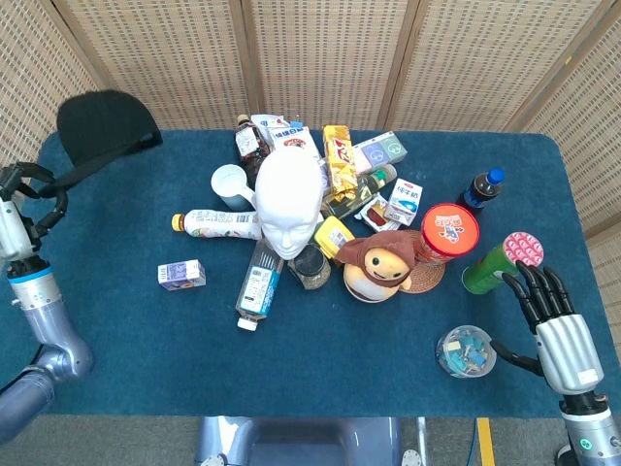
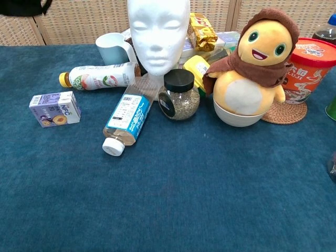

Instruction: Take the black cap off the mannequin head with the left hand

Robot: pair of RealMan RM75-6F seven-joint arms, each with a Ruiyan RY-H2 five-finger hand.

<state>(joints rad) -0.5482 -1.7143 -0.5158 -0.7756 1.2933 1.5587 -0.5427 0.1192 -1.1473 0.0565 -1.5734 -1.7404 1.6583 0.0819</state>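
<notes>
Over the table's left edge, our left hand (image 1: 21,184) grips the black cap (image 1: 105,126), clear of the mannequin head (image 1: 287,199), so we judge setting it down comes next.

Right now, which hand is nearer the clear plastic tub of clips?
Right. The right hand sits just beside the clear plastic tub of clips; the left hand is across the table, holding the black cap.

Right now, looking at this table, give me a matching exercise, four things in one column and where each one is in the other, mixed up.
1. black cap
2. plush toy
3. red-lidded cup
4. purple carton

A. on a woven coaster
B. held by the left hand off the mannequin head
C. sitting in a white bowl
D. alone, left of the lying bottles

Pairs: 1-B, 2-C, 3-A, 4-D
</notes>
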